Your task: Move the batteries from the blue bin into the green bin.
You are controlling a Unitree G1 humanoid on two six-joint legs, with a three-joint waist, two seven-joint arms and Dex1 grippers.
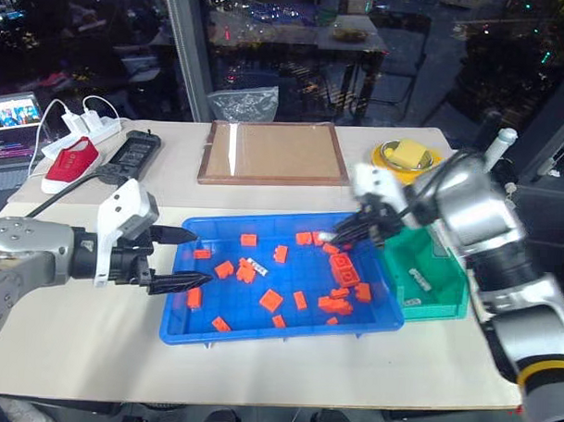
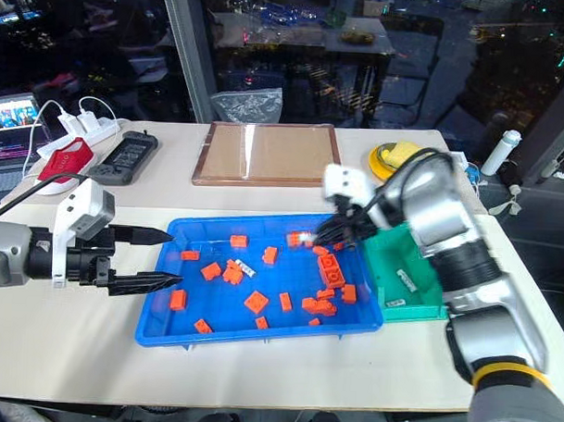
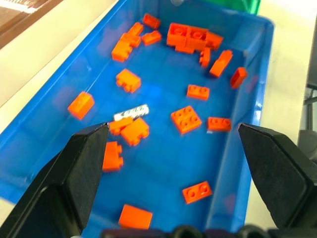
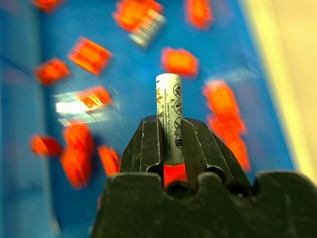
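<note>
Right gripper (image 4: 168, 144) clamped on a battery (image 4: 169, 111) above the blue bin (image 1: 181, 328) on pale tabletop (image 1: 92, 343); left gripper (image 1: 183, 258) wide; dark windows beyond.

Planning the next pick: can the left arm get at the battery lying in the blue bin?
Probably yes. The left gripper hangs open at the blue bin's left rim, and the battery lies exposed among orange blocks, nothing over it; a neighbouring block may crowd the jaws.

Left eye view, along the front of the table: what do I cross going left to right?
Left end effector → blue bin → loose battery among the orange blocks → right end effector shut on a battery → green bin.
</note>
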